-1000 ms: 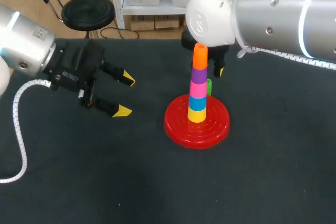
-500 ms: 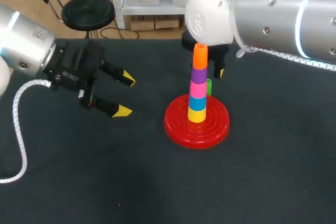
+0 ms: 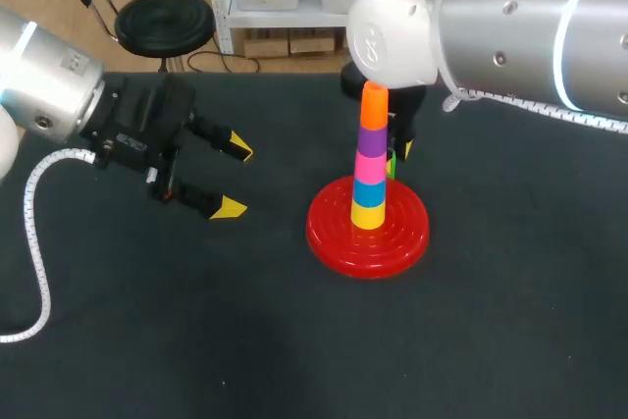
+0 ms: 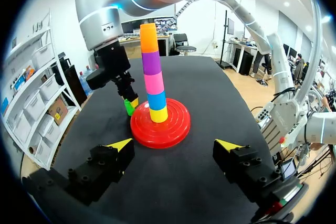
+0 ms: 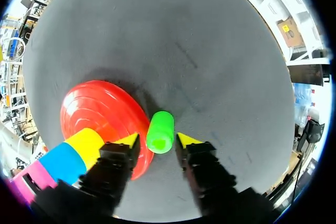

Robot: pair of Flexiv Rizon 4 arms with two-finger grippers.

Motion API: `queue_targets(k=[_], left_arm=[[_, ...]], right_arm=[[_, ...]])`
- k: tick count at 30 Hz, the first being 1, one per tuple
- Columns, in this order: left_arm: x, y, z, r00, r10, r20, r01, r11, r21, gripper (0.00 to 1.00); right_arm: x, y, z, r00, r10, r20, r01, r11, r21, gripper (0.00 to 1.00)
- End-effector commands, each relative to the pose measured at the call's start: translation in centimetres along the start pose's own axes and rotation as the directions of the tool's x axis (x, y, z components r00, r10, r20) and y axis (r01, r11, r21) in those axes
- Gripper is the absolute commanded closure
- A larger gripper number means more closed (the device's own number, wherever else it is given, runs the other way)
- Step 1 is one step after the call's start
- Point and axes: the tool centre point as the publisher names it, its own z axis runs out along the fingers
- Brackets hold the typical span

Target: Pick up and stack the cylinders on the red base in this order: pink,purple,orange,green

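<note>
Behind the red base, a ribbed round plastic disc at centre frame in the head view, sits the green cylinder. It is small, plastic and mostly hidden by the stack. It rests on the dark table, just beside the disc's rim, not on it.

Key relation, from the right wrist view: the green cylinder lies directly between the yellow tips of the right gripper. It appears to stand on end, hollow top face toward the camera, long axis roughly in line with the fingers; not certain from this angle. Fingers are spread, one on each side. A thin strip of table shows on either side, so I read no pinch yet. One finger is close beside the red base.

Right arm: enters from the upper right of the head view, wrist turned steeply down behind the stack, right gripper low over the table.

Stack on the peg, bottom up: yellow cylinder, blue cylinder, pink cylinder, purple cylinder, orange cylinder. Green is the only piece left off.

Left gripper: left of frame, well apart from the base, fingers wide, holding nothing. The right arm is plainly nearer.

Judgement: closing on the green cylinder comes next; the risk is the inner finger clipping the disc's rim.
</note>
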Motion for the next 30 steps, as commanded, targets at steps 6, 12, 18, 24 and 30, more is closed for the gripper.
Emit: queue_targets(k=[6, 12, 18, 24, 30], left_arm=[[0.1, 0.0, 0.1, 1.0, 0.002, 0.002, -0.002, 1.0, -0.002, 0.0], [0.1, 0.0, 0.1, 1.0, 0.002, 0.002, -0.002, 1.0, -0.002, 0.0], [0.1, 0.0, 0.1, 1.0, 0.002, 0.002, -0.002, 1.0, -0.002, 0.0], [0.1, 0.0, 0.1, 1.0, 0.002, 0.002, -0.002, 1.0, -0.002, 0.0], [0.1, 0.0, 0.1, 1.0, 0.002, 0.002, -0.002, 1.0, -0.002, 0.0]], right_arm=[[0.1, 0.0, 0.1, 1.0, -0.001, 0.0, 0.001, 1.0, 0.002, 1.0], [0.2, 0.1, 0.2, 1.0, 0.001, -0.003, -0.001, 1.0, 0.004, 1.0], [0.4, -0.1, 0.0, 1.0, 0.006, 0.003, -0.006, 1.0, 0.007, 1.0], [0.6, -0.5, -0.7, 1.0, 0.023, 0.022, -0.023, 1.0, 0.012, 1.0], [0.8, -0.8, -1.2, 0.999, 0.035, 0.031, -0.036, 0.999, 0.019, 1.0]])
